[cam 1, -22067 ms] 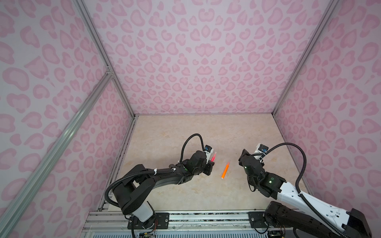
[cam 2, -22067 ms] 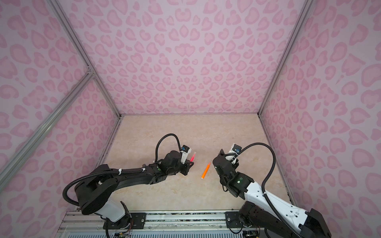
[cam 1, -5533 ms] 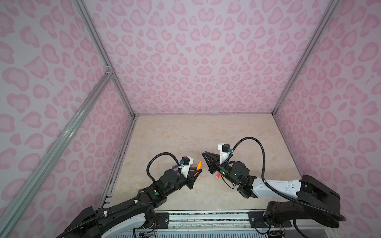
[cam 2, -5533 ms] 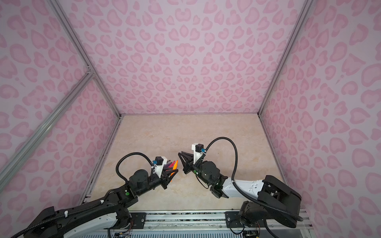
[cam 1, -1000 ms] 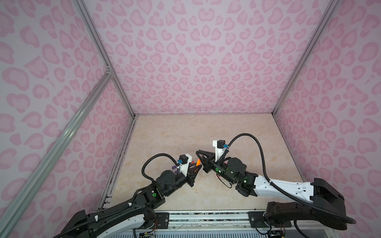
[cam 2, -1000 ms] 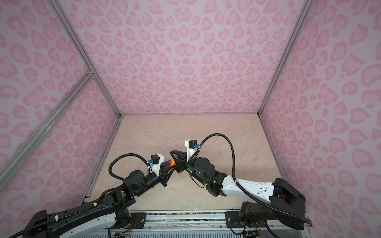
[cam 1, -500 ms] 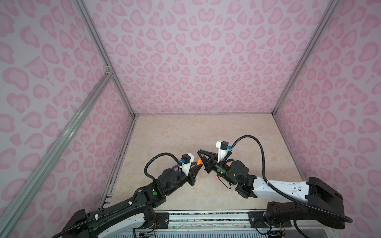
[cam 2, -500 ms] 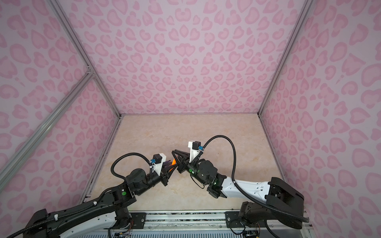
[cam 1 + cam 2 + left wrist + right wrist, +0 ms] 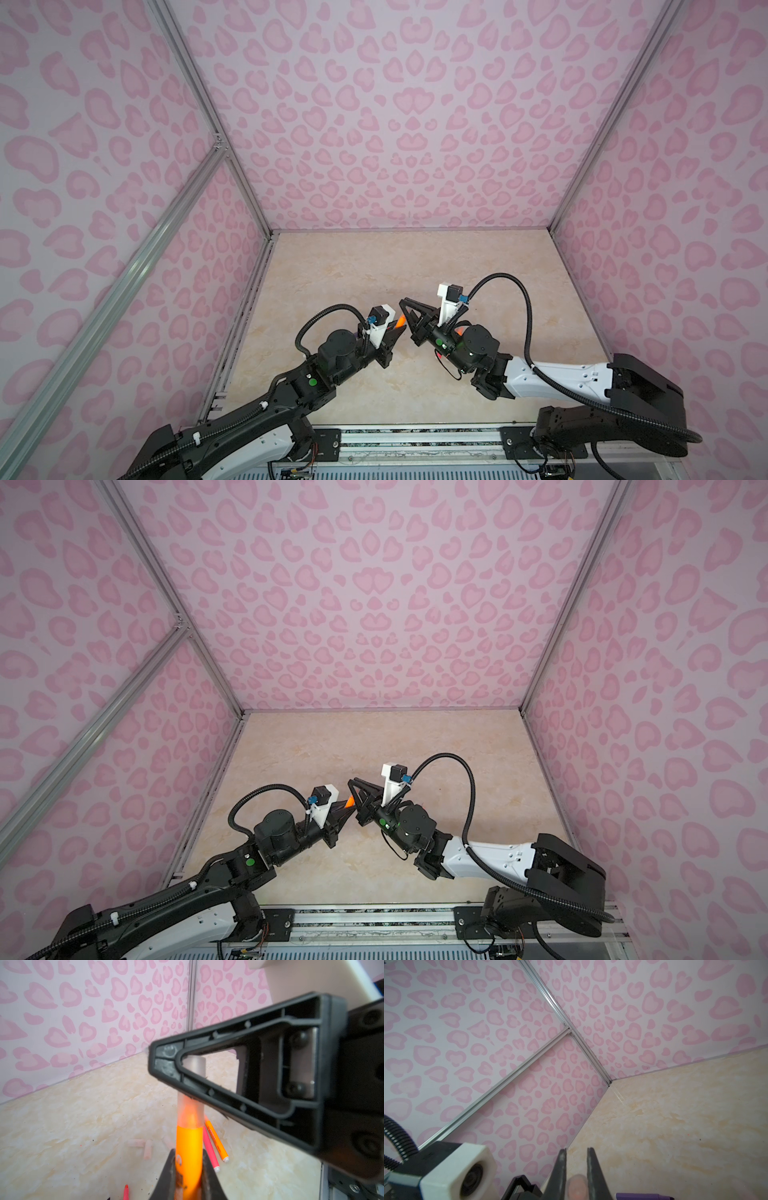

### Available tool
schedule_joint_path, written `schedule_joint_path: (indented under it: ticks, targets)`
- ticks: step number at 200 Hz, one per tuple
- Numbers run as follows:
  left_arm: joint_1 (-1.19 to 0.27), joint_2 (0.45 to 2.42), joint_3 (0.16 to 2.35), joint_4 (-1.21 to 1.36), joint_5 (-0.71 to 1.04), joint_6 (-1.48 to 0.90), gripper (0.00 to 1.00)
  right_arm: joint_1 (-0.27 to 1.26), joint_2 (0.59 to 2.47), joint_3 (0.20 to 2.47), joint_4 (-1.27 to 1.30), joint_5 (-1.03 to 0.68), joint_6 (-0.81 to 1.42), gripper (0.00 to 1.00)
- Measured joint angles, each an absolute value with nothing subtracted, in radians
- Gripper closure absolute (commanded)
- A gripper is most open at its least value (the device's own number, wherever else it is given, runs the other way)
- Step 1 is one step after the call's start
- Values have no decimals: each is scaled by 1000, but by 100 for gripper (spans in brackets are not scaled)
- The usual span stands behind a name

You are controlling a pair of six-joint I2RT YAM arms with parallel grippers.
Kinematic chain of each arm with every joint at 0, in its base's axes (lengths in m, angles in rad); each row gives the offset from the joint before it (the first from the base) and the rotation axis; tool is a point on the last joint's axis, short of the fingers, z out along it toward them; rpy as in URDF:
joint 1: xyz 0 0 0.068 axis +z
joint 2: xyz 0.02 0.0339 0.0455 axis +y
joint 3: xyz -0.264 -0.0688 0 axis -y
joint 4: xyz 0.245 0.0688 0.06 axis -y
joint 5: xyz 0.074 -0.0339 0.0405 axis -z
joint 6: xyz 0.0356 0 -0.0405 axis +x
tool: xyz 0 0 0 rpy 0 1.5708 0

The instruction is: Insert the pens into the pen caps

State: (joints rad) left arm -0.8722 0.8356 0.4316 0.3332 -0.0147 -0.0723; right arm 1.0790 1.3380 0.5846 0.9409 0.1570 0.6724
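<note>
The orange pen (image 9: pixel 188 1142) is a smooth, glossy, round-barrelled marker held off the table between the two arms. Its tapered tip sits inside a cap (image 9: pixel 190 1109), a short tube of frosted, near-colourless plastic through which the orange glows dimly. In a top view the pen (image 9: pixel 400 321) shows only as a short bright stub between the two black grippers, above the front middle of the table. The left gripper (image 9: pixel 188 1154) is closed tight on the pen's barrel, with its dark wedge-shaped fingers (image 9: pixel 166 1176) pressed to either side. The right gripper (image 9: pixel 576 1150) is drawn almost fully together on the cap (image 9: pixel 577 1188), whose round end shows blurred between its thin matte fingers (image 9: pixel 560 1172). In the left wrist view one of these fingers (image 9: pixel 228 1029) is an open, ribbed triangular frame of black plastic crossing in front of the cap. Below lies the table (image 9: pixel 72 1126), a matte beige surface with a marbled pattern. On it a pink pen (image 9: pixel 210 1151) and a second orange pen (image 9: pixel 216 1140) lie side by side, both with whitish butt ends. A few loose caps (image 9: pixel 136 1142), pale and faint, lie close together just beside them. A purple pen (image 9: pixel 643 1196) lies flat on the table below the grippers. Walls (image 9: pixel 395 124) printed with pink hearts and framed by aluminium rails enclose the scene.
</note>
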Motion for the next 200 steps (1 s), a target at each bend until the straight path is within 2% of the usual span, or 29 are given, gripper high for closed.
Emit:
schedule_joint_path:
  ticks: [27, 38, 63, 85, 106, 153, 200]
  targets:
    - [-871, 804, 432, 297, 24, -92, 97, 1086, 1312, 579, 916, 152, 666, 99]
    - [-871, 797, 432, 280, 38, -106, 97, 1086, 1302, 579, 895, 147, 664, 88]
    - [-867, 796, 432, 287, 40, -159, 97, 1076, 1269, 576, 831, 128, 646, 54]
    - [-857, 812, 438, 338, -5, -215, 97, 1066, 1238, 567, 738, 132, 619, 44]
    - [-860, 855, 439, 334, -14, -262, 97, 1059, 1181, 570, 667, 159, 601, 41]
    - [-865, 1018, 469, 313, -53, -350, 97, 1045, 995, 568, 495, 277, 577, 42]
    - [-915, 1291, 600, 282, -75, -418, 97, 941, 862, 547, 328, 399, 566, 42]
